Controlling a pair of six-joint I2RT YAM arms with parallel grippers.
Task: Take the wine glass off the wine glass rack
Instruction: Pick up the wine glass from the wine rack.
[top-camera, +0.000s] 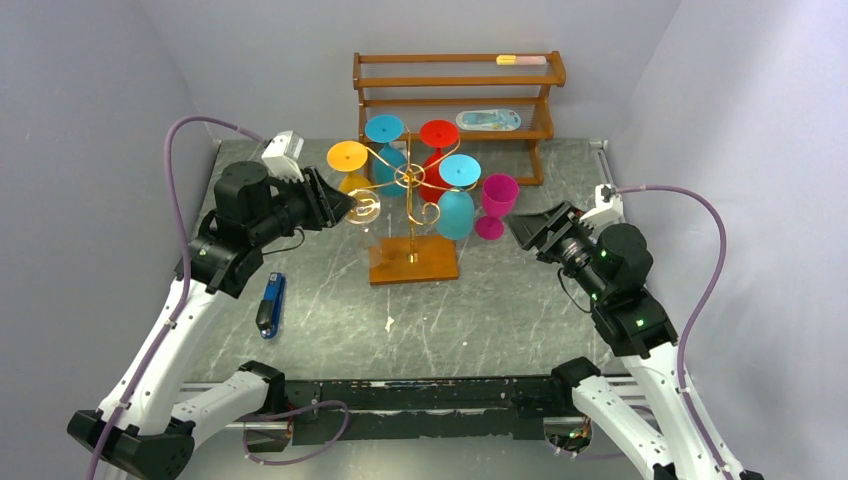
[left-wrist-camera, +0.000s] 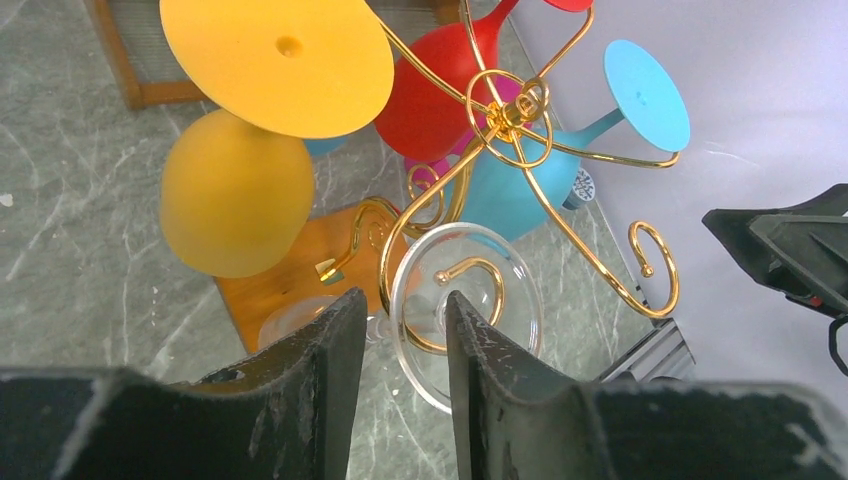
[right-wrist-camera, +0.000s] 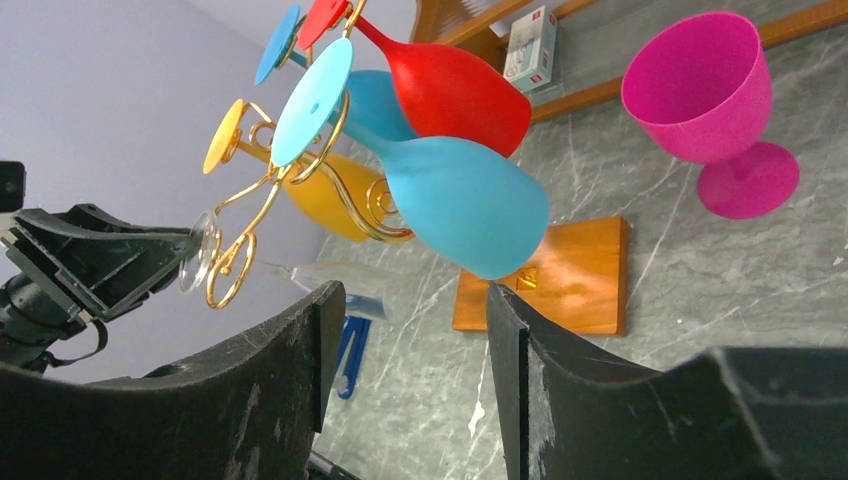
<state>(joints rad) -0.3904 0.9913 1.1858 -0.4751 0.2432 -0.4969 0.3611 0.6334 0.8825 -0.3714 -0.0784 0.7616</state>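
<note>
- Straddling the foot rim of the clear wine glass (left-wrist-camera: 465, 310) with the left gripper (left-wrist-camera: 403, 294), fingers apart; touching it or not, impossible to tell.
- Hung foot-up from a scroll arm of the wine glass rack (top-camera: 411, 215), right at the left fingertips.
- Crowding just beyond and above that gripper: yellow glass (left-wrist-camera: 235, 195) closest, then red glass (left-wrist-camera: 430, 95), with gold scroll wire curling across the clear foot.
- Spread apart too, the right gripper (right-wrist-camera: 412, 288), short of the rack, clamped on nothing.
- Straight ahead of the right gripper: nearer blue glass (right-wrist-camera: 460, 195); just beside it, magenta goblet (right-wrist-camera: 700, 90) upright on the table (top-camera: 480, 310).
- Counted on the rack: five glasses, namely one clear, one yellow, one red and two blue, with the farther blue glass (top-camera: 384, 128) at the back.
- Counted off it: one magenta goblet, one blue tool (top-camera: 271, 305) on the near side of the left gripper, one wooden shelf (top-camera: 455, 80) beyond the rack.
</note>
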